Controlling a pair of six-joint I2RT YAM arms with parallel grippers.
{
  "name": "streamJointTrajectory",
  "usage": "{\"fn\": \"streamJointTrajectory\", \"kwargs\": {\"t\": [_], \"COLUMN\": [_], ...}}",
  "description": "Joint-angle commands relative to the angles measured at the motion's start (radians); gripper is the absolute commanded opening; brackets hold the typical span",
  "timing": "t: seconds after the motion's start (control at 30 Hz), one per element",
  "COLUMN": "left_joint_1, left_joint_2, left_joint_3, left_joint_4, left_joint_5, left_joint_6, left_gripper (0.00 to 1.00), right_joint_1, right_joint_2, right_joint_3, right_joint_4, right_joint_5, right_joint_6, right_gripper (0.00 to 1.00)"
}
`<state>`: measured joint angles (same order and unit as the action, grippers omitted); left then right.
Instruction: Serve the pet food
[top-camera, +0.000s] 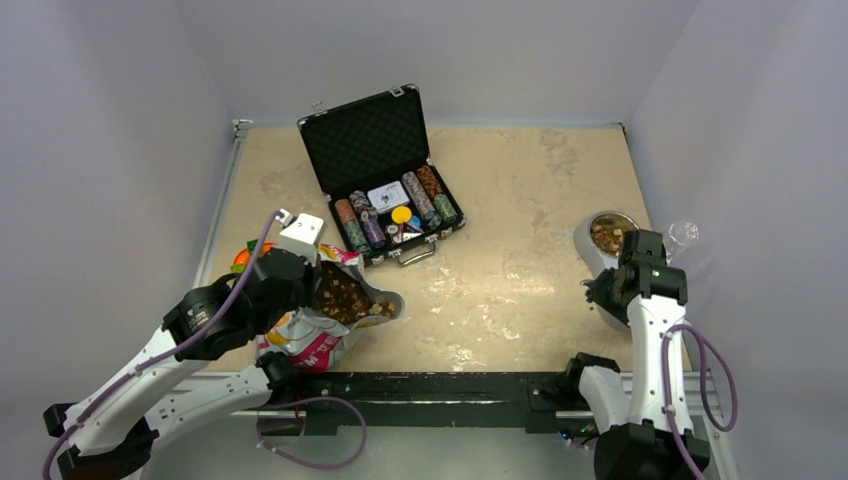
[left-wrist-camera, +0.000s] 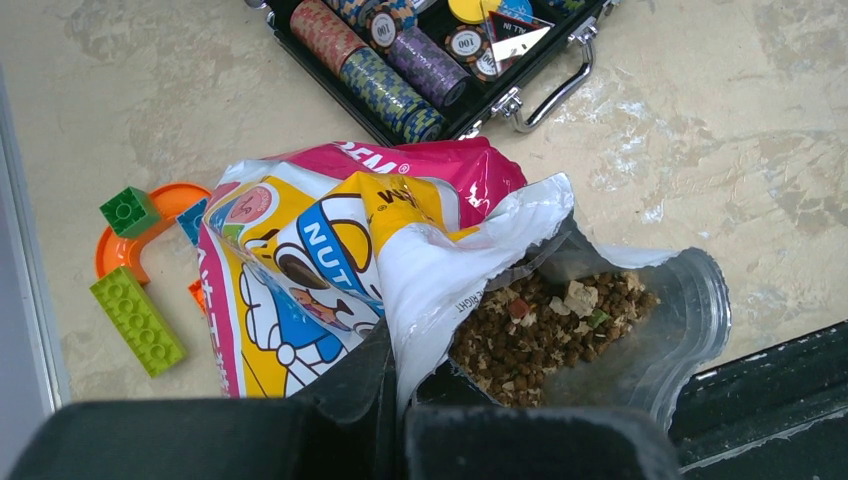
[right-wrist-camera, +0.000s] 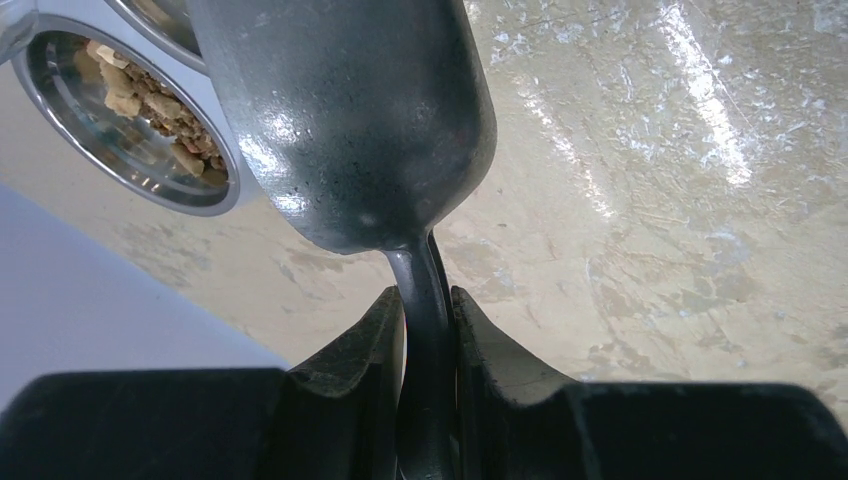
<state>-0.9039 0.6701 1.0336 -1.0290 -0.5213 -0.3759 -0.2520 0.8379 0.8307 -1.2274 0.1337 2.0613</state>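
The crinkly white, blue, yellow and pink printed bag (left-wrist-camera: 330, 240) is found at the near left of the mottled beige bench (top-camera: 520, 290), lying tilted with its mouth open toward the right. The left claw (left-wrist-camera: 397, 400) is closed on the white edge of that mouth, and the film is pinched between its two black fingers. The small brown dry kibble pellets (left-wrist-camera: 540, 335) are seen mostly inside the open mouth of the bag, mixed with a few paler, red and green bits. A further portion of the same kibble is seen in the round shiny steel bowl (right-wrist-camera: 100, 150) at the far right of the bench, which is set in a pale stand.

The right claw (right-wrist-camera: 428, 315) is clamped on the thin stem of the dark grey metal scoop (right-wrist-camera: 350, 120). The scoop's rounded back is turned toward the wrist camera. The scoop is held over the bench just beside the bowl, and whether anything lies in it cannot be told.

An open black hard case (top-camera: 365, 135) is placed at the far middle of the bench, with rows of round striped poker chips (left-wrist-camera: 385, 90) laid in its lower half. To the left of the bag, two green toy bricks (left-wrist-camera: 135, 320) and an orange curved plastic piece (left-wrist-camera: 160, 200) are seen on the bench, the smaller brick at the bend of the orange piece.
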Motion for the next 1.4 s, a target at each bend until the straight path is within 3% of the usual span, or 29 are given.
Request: {"fn": "streamJointTrajectory", "kwargs": {"t": [0.0,1.37], "left_joint_1": [0.008,0.008], "left_joint_2": [-0.013,-0.024], "left_joint_3": [0.004,-0.017], "left_joint_4": [0.015,0.031], "left_joint_5": [-0.086,-0.119], "left_joint_6": [0.043,0.045], "left_gripper": [0.0,0.0], "right_joint_1": [-0.011,-0.03], "right_joint_2": [0.044,0.434], "right_joint_3": [0.08,0.402], "right_joint_4": [-0.075,-0.24], "right_joint_5": [0.011,0.096], "right_joint_6": [-0.026,-0.449], "right_gripper": [0.0,0.0]}}
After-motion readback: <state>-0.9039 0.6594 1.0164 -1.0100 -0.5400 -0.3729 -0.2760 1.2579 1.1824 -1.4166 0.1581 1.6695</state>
